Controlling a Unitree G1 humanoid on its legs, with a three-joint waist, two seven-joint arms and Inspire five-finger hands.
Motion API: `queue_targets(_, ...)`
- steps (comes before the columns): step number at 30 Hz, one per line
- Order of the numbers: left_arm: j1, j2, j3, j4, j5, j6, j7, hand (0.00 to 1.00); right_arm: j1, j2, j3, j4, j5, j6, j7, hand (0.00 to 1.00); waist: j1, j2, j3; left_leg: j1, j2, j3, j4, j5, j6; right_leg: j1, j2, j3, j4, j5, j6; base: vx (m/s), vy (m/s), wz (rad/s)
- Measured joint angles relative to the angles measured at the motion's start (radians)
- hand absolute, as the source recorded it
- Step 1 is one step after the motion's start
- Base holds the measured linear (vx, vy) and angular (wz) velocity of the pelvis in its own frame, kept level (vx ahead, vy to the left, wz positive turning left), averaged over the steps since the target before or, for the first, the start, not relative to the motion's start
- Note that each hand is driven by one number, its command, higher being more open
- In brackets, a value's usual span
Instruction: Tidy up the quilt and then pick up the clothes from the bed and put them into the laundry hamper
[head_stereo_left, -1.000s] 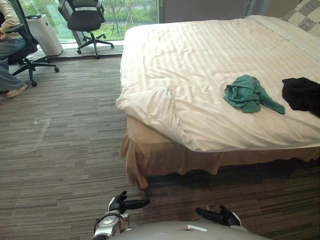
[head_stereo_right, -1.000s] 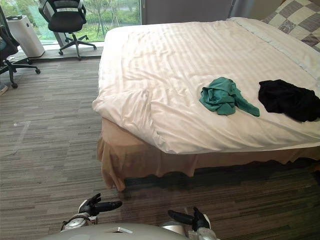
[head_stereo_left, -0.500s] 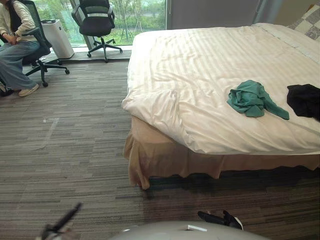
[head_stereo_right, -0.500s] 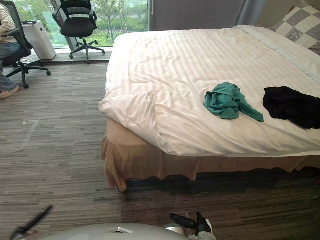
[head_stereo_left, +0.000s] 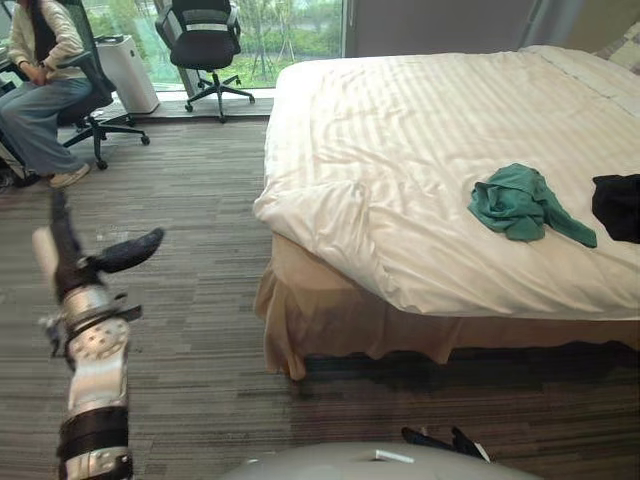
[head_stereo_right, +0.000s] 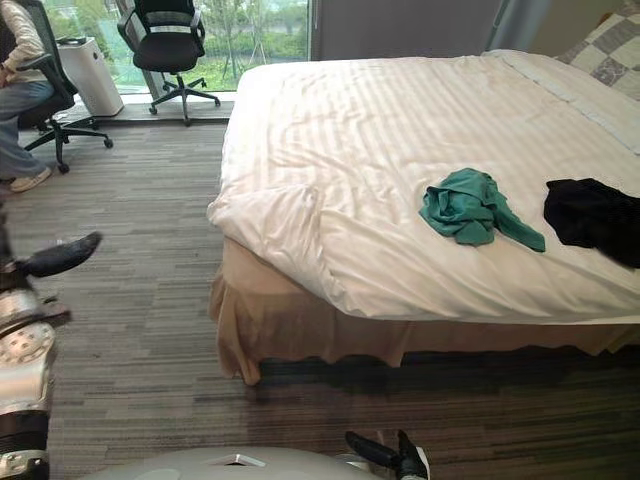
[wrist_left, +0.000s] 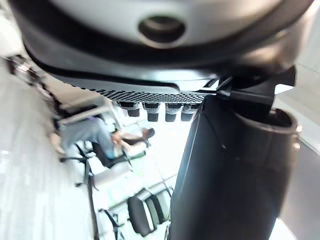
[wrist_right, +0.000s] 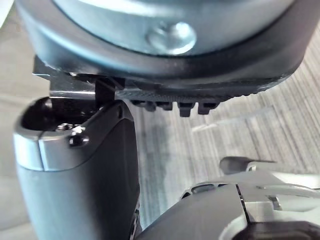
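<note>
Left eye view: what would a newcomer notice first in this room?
A big bed under a white quilt fills the right side, with a crumpled green garment and a black garment lying apart on it. At the left, the robot's left hand stands upright over the carpet, fingers open, and a person sits on an office chair beyond it.

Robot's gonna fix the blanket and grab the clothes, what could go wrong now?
The green garment and black garment lie on the quilt; tugging its rumpled corner might drag or bury them. The black one sits farthest along the bed, so it may be a stretch. The open left hand is held up over the floor, apart from the bed, and the right hand is low, so both have far to reach.
</note>
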Motion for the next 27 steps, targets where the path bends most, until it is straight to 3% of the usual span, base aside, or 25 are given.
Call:
queue_targets(5,-0.064,-0.002,-0.188,-0.057,0.094,-0.020,-0.067,1.00,0.000,-0.005,-0.031,-0.015,0.002,0.000,0.027,1.00,-0.031,0.022,-0.004,0.003,0.015,0.041,0.000,-0.004,-0.004,-0.029,0.011,0.048,0.015,0.000,0.000,-0.07,-0.045,-0.25)
queue_targets(7,-0.137,-0.003,-0.272,-0.056,0.141,-0.020,-0.089,1.00,0.000,-0.004,-0.038,-0.021,0.003,0.001,0.035,1.00,-0.036,0.023,-0.004,-0.002,0.023,0.076,0.000,-0.008,-0.008,-0.055,0.021,0.085,0.014,0.004,0.002,-0.11,-0.060,-0.53)
queue_targets(13,-0.385,-0.003,-0.424,0.029,0.272,-0.021,-0.109,1.00,-0.007,0.004,-0.079,-0.039,0.034,0.001,0.036,1.00,-0.097,0.029,0.005,-0.033,0.021,0.140,0.000,-0.008,-0.007,-0.120,0.027,0.153,0.014,0.033,0.003,-0.06,-0.016,-0.35)
queue_targets(19,-0.626,0.009,-0.434,0.278,0.360,0.019,-0.110,1.00,-0.032,0.004,-0.136,-0.062,0.042,0.003,0.027,1.00,-0.151,0.048,0.064,-0.113,0.014,0.208,0.001,-0.005,0.005,-0.238,0.031,0.222,0.032,0.063,0.002,-0.05,-0.003,-0.36)
queue_targets(21,-0.687,0.039,-0.435,0.356,0.360,0.039,-0.113,1.00,-0.045,0.010,-0.138,-0.071,0.042,0.003,0.023,1.00,-0.169,0.041,0.098,-0.145,0.015,0.227,0.001,-0.001,0.009,-0.284,0.036,0.243,0.040,0.072,-0.002,-0.07,-0.024,-0.30)
queue_targets(27,-0.835,0.125,-0.424,0.485,0.360,0.122,-0.113,1.00,-0.047,0.067,-0.164,-0.108,0.087,0.010,-0.013,1.00,-0.169,0.012,0.171,-0.268,0.043,0.271,0.083,-0.026,0.016,-0.417,0.040,0.284,0.077,0.080,-0.007,-0.04,-0.037,-0.18)
